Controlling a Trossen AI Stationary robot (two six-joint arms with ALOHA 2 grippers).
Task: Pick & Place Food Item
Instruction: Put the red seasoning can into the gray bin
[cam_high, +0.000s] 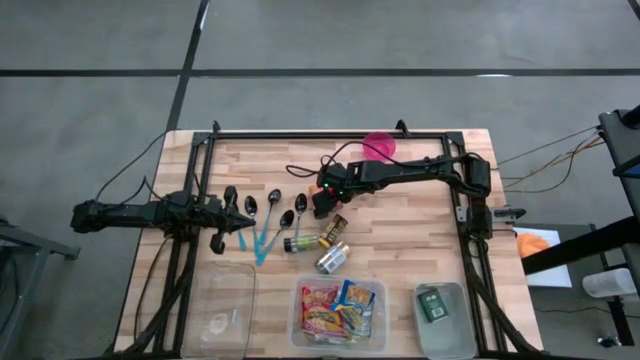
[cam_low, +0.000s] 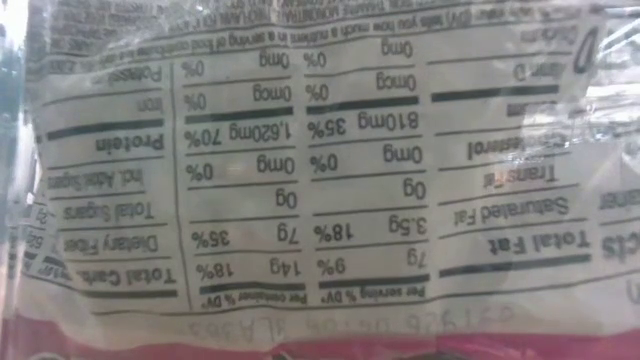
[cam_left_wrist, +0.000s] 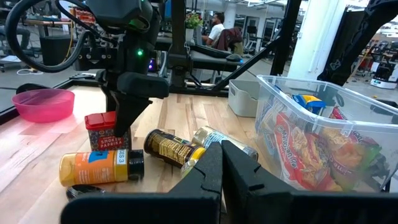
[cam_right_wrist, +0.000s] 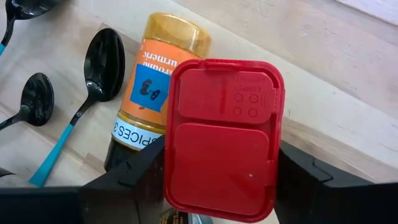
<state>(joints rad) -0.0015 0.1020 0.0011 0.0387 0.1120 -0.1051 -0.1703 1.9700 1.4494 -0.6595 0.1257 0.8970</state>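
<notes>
Butcher-block tabletop (cam_high: 400, 215) in a busy workshop, racks and a seated person visible way back in the left wrist view. The task item was a paprika tin (cam_left_wrist: 107, 129) with a red flip lid (cam_right_wrist: 222, 138), label reading "SMOKED PAPRIKA", standing upright on the wood near the table's middle. The right gripper (cam_high: 324, 200) had its jaws clamped on either side of that tin, lid poking up between the fingers. Just beside it lay a turmeric jar (cam_right_wrist: 160, 79) on its side, orange label with "TURMERIC" and "SPICES 3" readable. Next to that, a dark jar (cam_left_wrist: 169, 147) with a gold label, also lying down, plus a silvery can (cam_high: 332, 259); couldn't read either one. Black spoons (cam_high: 273, 205) with teal handles sat toward the left arm. The left gripper (cam_high: 244, 221) rested by those spoons, fingers fully closed, holding nothing. The clear bin (cam_high: 301, 335) at the front edge held snack packets, and the low view was filled by an upside-down nutrition label: "Total Fat", "Protein", "Dietary Fiber".
</notes>
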